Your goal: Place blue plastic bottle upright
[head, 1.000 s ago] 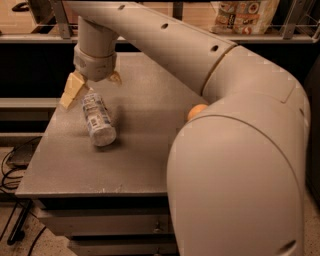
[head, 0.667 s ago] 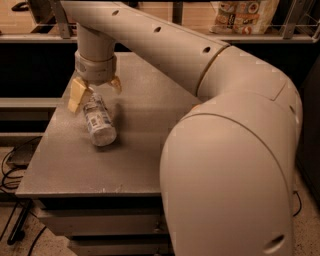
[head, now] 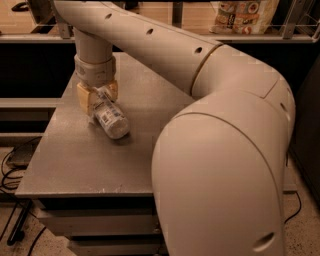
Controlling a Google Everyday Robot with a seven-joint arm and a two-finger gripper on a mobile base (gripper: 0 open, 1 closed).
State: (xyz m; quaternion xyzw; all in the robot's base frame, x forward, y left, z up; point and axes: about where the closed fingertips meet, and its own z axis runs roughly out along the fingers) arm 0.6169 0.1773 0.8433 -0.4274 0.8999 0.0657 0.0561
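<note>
Clear, ribbed plastic is being shown by one small blue plastic bottle (head: 111,119), a cylinder wrapped in a white-and-blue printed label. It is being carried on its side by the grey, matt, speckled worktop (head: 75,160), toward the left rear part. Its long axis is being set slantwise, the neck end being pointed back and left into the hand, the base forward and right. The one hand (head: 99,95) is being held right over that neck end, and its two tan, blocky fingers (head: 85,99) are being closed in from either side, to grasp the bottle. One smooth cream arm (head: 165,45) of rounded shells is being stretched across the worktop. Printed bags (head: 245,15) are being displayed behind.
</note>
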